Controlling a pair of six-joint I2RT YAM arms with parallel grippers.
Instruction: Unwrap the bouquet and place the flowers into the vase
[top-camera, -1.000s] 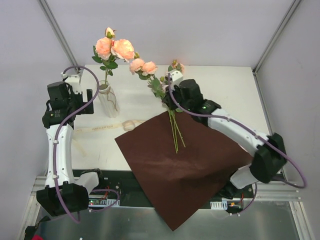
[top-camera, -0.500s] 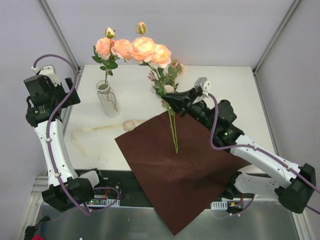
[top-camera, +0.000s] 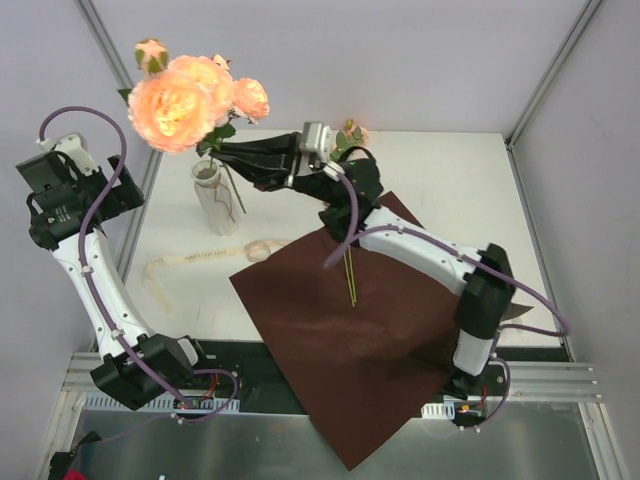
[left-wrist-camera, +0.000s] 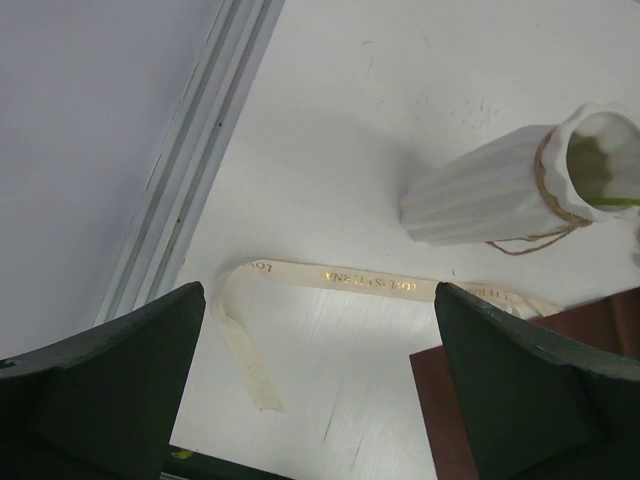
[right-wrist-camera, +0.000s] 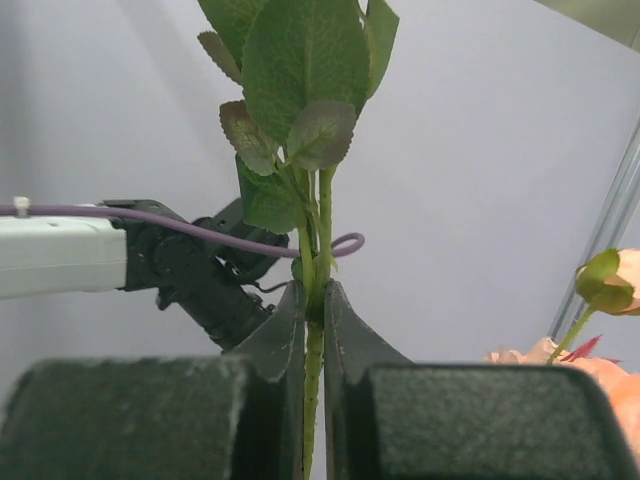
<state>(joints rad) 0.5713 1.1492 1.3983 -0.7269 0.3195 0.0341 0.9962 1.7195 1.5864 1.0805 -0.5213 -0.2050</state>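
On the white table (top-camera: 450, 170), the dark red paper (top-camera: 360, 350) is lying flat, with the ribbon (top-camera: 200, 257) beside it. The right gripper (right-wrist-camera: 313, 300) is clamping the flowers (top-camera: 180, 100) by their stems, holding them raised near the upright vase (top-camera: 214, 200). The left gripper (left-wrist-camera: 320, 290) is hanging wide open and empty.

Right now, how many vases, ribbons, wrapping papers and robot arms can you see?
Vase: 1
Cream ribbon: 1
Dark red wrapping paper: 1
Robot arms: 2, the left arm and the right arm
Total: 5
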